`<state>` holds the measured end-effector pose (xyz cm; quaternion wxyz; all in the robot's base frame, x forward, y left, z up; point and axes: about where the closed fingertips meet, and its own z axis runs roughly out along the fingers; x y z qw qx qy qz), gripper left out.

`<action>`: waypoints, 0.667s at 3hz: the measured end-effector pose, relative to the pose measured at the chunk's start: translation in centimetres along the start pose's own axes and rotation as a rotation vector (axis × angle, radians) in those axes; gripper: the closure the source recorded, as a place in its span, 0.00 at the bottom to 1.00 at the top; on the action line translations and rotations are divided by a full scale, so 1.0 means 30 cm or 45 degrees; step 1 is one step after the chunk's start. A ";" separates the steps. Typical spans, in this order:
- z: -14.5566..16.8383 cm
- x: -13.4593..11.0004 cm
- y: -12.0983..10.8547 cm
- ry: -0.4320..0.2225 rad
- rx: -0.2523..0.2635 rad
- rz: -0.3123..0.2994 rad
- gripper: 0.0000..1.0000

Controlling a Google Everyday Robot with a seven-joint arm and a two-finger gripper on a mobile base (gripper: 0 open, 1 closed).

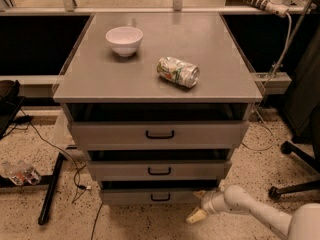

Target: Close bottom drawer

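Observation:
The bottom drawer (131, 196) is the lowest of three grey drawers in the grey cabinet, with a small black handle (160, 197). It stands out a little from the cabinet, with a dark gap above its front. My gripper (198, 205) is low at the drawer's right front corner, at the end of my white arm (250, 209), which comes in from the lower right. Its beige fingers (195, 216) are spread apart and hold nothing. One fingertip is close to or touching the drawer front's right end.
The two upper drawers (160, 134) also stand partly out. A white bowl (124, 39) and a crushed can (178, 71) lie on the cabinet top. A black pole (51, 188) and cables lie on the floor at left. A chair base (295, 184) is at right.

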<state>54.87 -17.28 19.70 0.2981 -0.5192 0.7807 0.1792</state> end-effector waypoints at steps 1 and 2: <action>0.000 0.000 0.000 0.000 0.000 0.000 0.00; 0.000 0.000 0.000 0.000 0.000 0.000 0.00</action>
